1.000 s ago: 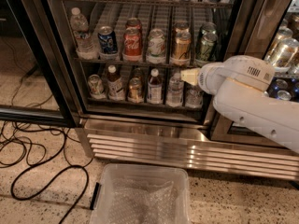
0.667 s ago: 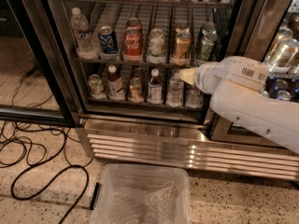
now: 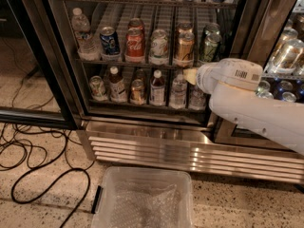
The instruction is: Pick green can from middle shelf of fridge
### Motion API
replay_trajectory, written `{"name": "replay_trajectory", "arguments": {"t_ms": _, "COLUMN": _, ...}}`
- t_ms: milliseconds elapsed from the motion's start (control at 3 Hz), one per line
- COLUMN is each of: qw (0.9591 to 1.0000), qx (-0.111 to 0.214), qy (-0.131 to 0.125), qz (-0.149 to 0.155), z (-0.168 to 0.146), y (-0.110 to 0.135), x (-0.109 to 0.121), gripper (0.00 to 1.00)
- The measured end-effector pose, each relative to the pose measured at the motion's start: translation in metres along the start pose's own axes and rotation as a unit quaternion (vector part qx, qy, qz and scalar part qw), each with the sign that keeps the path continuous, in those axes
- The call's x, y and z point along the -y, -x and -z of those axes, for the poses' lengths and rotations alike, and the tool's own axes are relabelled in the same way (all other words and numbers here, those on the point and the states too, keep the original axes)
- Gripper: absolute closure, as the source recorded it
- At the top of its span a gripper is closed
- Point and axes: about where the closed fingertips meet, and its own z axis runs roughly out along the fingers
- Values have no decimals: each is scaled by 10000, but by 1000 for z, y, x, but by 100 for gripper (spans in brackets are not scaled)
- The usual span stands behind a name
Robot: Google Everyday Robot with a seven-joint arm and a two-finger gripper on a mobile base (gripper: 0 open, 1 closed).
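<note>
My hand (image 3: pixel 190 76) hangs at the fridge (image 3: pixel 166 148), just below the green can (image 3: pixel 209 45) on the middle shelf (image 3: pixel 142 62). Whether it is apart or together, I cannot tell.

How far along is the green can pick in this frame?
Done: the fridge stands open and the arm is up at the shelves. In hand: the pincer hovers just below the middle shelf, down-left of the green can, not touching it. Left: grasp the can, which stands on the shelf, and lift it out.
</note>
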Motion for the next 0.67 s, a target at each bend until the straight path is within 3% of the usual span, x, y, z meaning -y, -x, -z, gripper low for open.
{"name": "replay_trajectory", "arguments": {"t_ms": 667, "qw": 9998, "qx": 135, "qy": -90, "qz": 81, "z": -22, "y": 14, "x": -2, "gripper": 30}}
